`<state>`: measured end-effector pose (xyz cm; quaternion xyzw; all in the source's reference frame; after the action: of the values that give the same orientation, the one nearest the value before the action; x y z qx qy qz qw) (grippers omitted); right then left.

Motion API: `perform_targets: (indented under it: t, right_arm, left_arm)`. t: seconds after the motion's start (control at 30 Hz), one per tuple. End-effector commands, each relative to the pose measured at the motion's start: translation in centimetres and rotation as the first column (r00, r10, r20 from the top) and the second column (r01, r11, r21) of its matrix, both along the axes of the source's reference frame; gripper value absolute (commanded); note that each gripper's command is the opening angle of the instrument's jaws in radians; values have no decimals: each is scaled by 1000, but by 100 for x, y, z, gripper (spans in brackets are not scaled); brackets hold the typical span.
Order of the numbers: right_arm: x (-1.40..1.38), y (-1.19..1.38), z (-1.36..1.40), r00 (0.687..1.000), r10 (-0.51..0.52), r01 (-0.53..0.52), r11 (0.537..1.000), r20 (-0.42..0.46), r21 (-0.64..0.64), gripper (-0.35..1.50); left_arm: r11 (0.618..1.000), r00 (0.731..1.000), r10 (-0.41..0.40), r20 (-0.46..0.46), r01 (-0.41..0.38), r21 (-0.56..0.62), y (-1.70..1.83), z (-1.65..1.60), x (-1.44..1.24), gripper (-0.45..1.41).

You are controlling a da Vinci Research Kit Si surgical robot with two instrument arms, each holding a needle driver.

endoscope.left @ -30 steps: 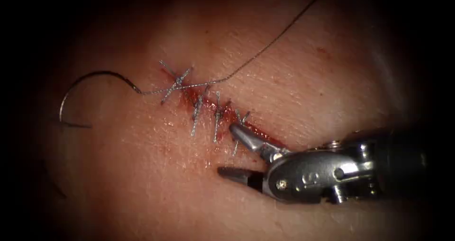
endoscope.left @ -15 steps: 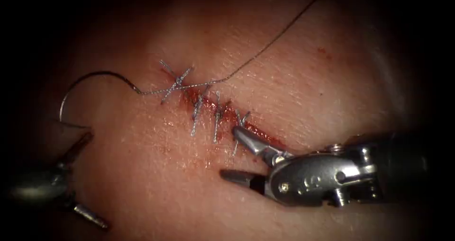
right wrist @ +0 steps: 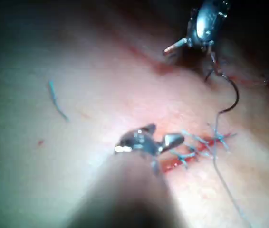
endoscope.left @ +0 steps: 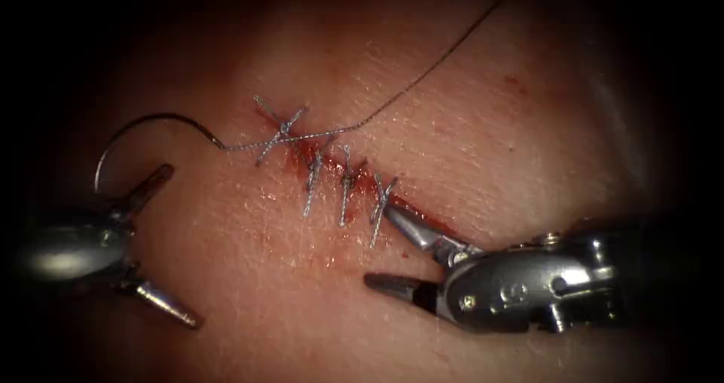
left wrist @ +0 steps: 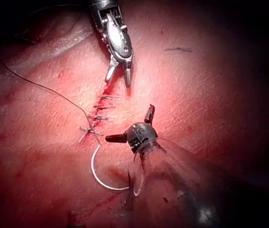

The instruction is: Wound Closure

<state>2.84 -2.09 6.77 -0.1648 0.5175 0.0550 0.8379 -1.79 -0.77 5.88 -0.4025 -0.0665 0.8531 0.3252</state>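
Steel, curved and thin, the suturing needle [endoscope.left: 124,138] lies loose on the pale pork tissue [endoscope.left: 483,127] left of the cut, not in the tissue and held by neither tool; its grey thread [endoscope.left: 407,89] trails from its rear end across the knotted top stitch [endoscope.left: 279,130] and away to the upper right. Left arm's silver needle driver [endoscope.left: 162,247], which has come in from the left edge over the last second, spreads its jaws wide beside the needle's lower end, empty, seemingly lined up to take it. Right arm's metal needle driver [endoscope.left: 388,247] also holds nothing; its jaws gape, one tip resting at the red, still-unstitched lower end of the cut [endoscope.left: 422,216], having drawn back slightly.
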Motion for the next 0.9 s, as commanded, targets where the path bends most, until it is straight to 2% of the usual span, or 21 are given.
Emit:
perform_targets:
  t: [0.03, 0.13, 0.2, 0.27, 0.33, 0.4, 0.47, 0.5, 0.57, 0.73, 0.8, 0.9]
  right_arm:
    - [5, -8, 1, 1000, 4, -4, 1000, 3, 6, 145]
    - [1, -9, -6, 1000, -7, 7, 1000, 11, 16, 140]
    - [-4, -9, -15, 1000, -15, 14, 999, 25, 35, 133]
    - [-8, -8, -22, 1000, -15, 14, 999, 24, 40, 131]
    - [-15, -8, -30, 999, -32, 31, 998, 34, 53, 104]
    - [-23, -12, -39, 995, -64, 58, 995, 76, 80, 41]
    - [-27, -15, -46, 991, -78, 67, 993, 107, 99, 15]
    - [-29, -17, -50, 990, -79, 67, 992, 114, 103, 12]
    - [-30, -20, -53, 989, -91, 78, 991, 117, 109, 17]
    - [-35, -25, -56, 985, -100, 84, 990, 138, 115, 66]
    - [-37, -27, -56, 985, -94, 78, 991, 145, 112, 71]
    - [-38, -28, -55, 985, -91, 75, 991, 147, 111, 74]
  left_arm:
    - [1000, 999, -12, -37, 12, -8, 2, 10, 1, 121]
    - [999, 996, -27, -82, 25, -29, 25, 23, 16, 109]
    - [995, 992, 46, -118, -56, -80, 42, 35, 30, 98]
    - [996, 988, 51, -142, -61, -67, 52, 41, 35, 96]
    - [997, 987, 48, -156, -58, -60, 59, 44, 38, 96]
    - [997, 984, 44, -173, -54, -52, 67, 47, 40, 96]
    - [997, 980, 57, -190, -65, -38, 73, 51, 40, 96]
    - [997, 978, 57, -200, -65, -34, 76, 53, 40, 96]
    - [997, 973, 62, -223, -69, -22, 79, 58, 39, 96]
    - [997, 949, 81, -305, -74, 34, 74, 72, 40, 93]
    - [995, 934, 90, -346, -71, 67, 67, 78, 42, 91]
    - [992, 914, 114, -389, -85, 90, 57, 88, 45, 104]
